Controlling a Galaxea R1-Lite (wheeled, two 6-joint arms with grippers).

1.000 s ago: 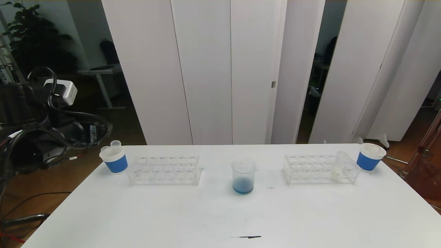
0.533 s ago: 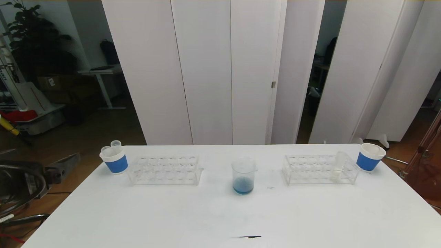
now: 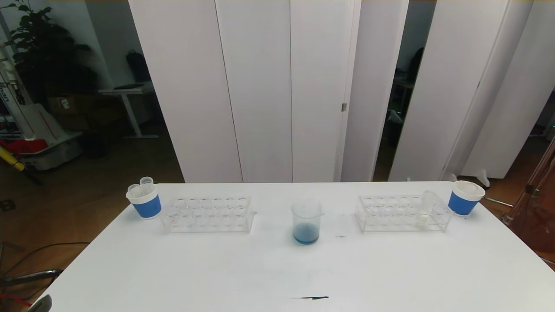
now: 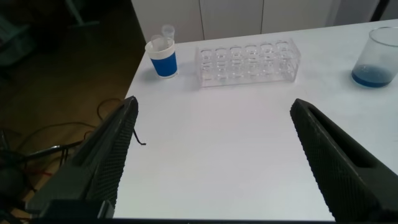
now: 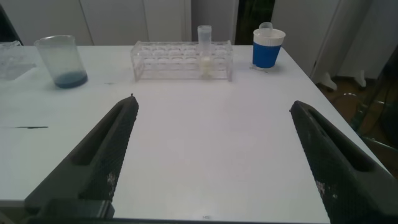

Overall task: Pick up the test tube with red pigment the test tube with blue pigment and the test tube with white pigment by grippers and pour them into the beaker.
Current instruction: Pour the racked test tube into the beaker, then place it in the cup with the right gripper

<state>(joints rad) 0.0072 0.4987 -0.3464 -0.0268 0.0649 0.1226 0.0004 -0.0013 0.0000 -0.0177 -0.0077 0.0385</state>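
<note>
The beaker [image 3: 306,221] stands at the table's middle with blue pigment in its bottom; it also shows in the left wrist view [image 4: 376,56] and the right wrist view [image 5: 59,59]. The test tube with white pigment [image 3: 427,207] stands upright in the right rack [image 3: 392,212], as the right wrist view shows [image 5: 204,50]. The test tubes with red pigment and blue pigment are out of view. My left gripper [image 4: 213,109] is open over the table's near left part. Over the near right part my right gripper [image 5: 213,106] is open too. Both hold nothing.
An empty clear rack [image 3: 208,214] stands left of the beaker. A blue-banded paper cup [image 3: 145,203] at the far left holds two empty tubes. Another such cup [image 3: 464,199] sits at the far right. A small dark mark [image 3: 310,298] lies near the table's front edge.
The left arm, seen high at the left a second ago, has dropped down and almost left the head view. Nothing on the table has moved.
</note>
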